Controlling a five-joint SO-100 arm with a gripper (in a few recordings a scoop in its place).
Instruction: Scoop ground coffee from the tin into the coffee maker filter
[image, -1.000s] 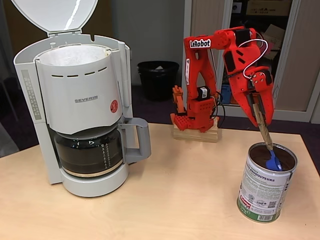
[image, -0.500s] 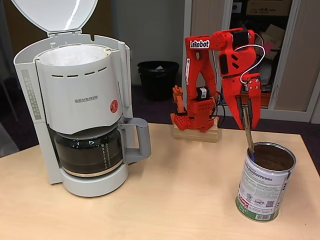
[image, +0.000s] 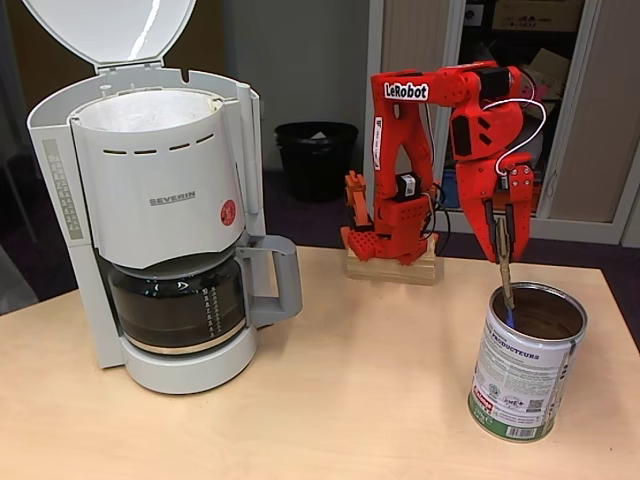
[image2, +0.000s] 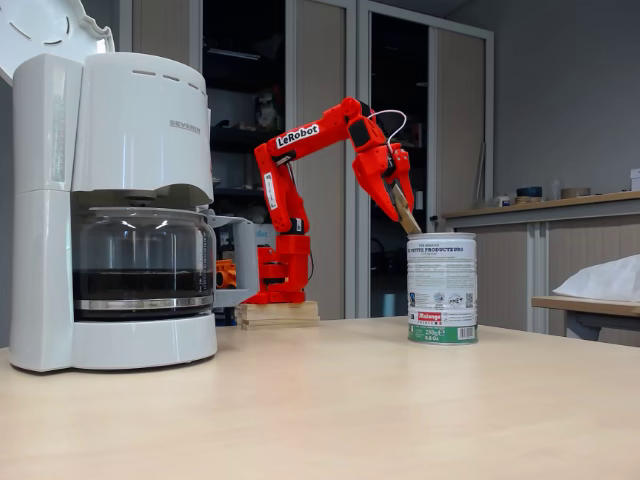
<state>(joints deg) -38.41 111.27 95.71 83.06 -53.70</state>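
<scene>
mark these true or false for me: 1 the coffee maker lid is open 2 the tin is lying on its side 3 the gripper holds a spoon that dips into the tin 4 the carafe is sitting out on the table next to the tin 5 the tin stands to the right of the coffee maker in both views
1. True. The lid of the coffee maker is flipped up, with the white filter exposed in the basket.
2. False. The tin stands upright with its top open.
3. True. The gripper is shut on the spoon, whose lower end sits inside the tin's rim.
4. False. The carafe is docked in the coffee maker, well apart from the tin.
5. True. In both fixed views the tin is on the right.
</scene>
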